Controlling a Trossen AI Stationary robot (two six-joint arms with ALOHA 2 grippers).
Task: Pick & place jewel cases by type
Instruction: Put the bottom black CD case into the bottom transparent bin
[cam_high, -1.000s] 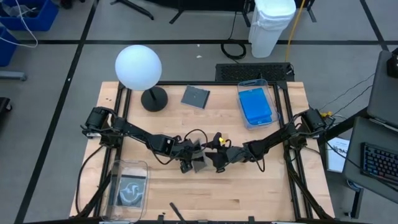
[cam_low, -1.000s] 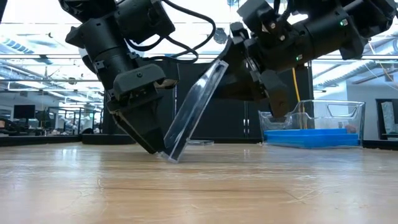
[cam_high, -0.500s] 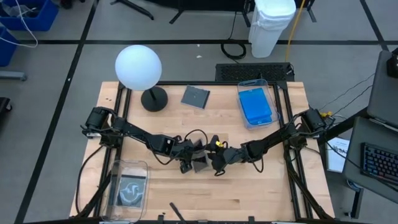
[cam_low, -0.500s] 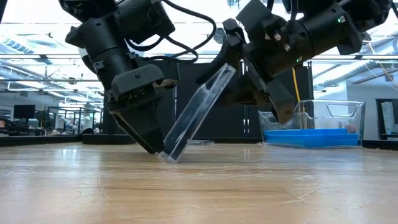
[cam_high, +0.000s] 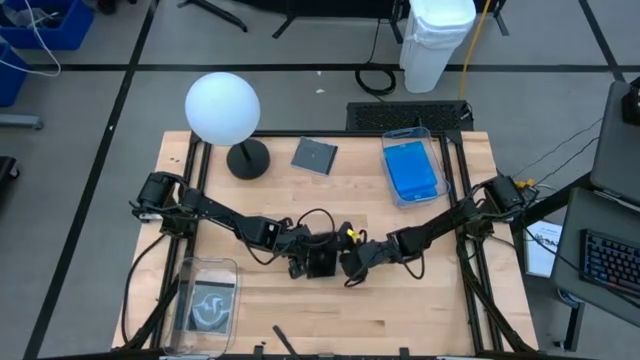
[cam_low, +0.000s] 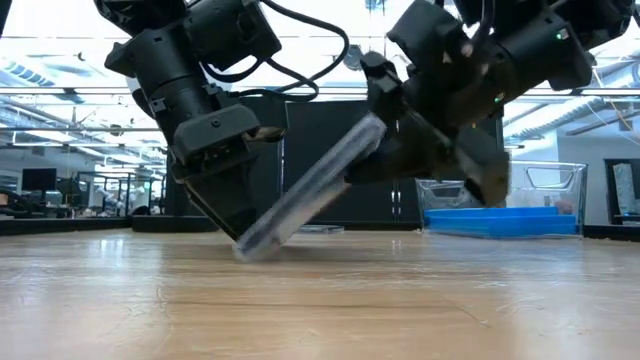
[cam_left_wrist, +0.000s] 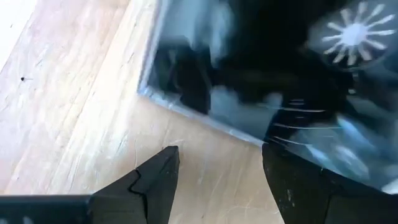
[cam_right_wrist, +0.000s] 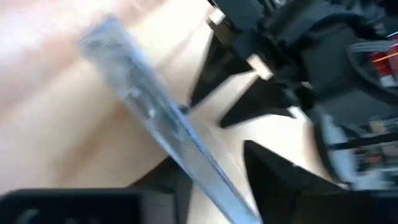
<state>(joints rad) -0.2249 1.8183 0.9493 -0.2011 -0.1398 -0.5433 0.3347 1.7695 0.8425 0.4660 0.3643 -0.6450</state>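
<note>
A dark jewel case (cam_high: 322, 262) stands tilted at the table's middle between my two grippers. Its lower edge (cam_low: 245, 248) is on the wood and its upper edge is between my right gripper's fingers. My left gripper (cam_high: 300, 262) is open, pointing down just left of that lower edge; in the left wrist view the case's corner (cam_left_wrist: 149, 93) lies ahead of its fingers (cam_left_wrist: 155, 177). I cannot tell whether they touch it. A second dark case (cam_high: 314, 155) lies flat near the far edge. Blue cases (cam_high: 412, 168) lie in a clear bin. My right gripper is closing on the dark case's upper edge (cam_low: 372, 128), not yet pinched between the two fingers (cam_right_wrist: 273, 168), which come slanting down from the table's right. The case (cam_right_wrist: 155, 118) leans toward the fingers, away from the left gripper, its lower edge on the table.
A white globe lamp (cam_high: 222, 108) stands at the far left. The clear bin (cam_high: 440, 170) with the blue cases sits at the far right. Another clear bin (cam_high: 207, 300) sits at the near left corner with something in it. Bare wood lies along the near edge.
My right gripper has moved down, tipping the dark case from steep to a flatter lean. The case's lower edge has slid along the table toward the left gripper. The left arm has kept still.
</note>
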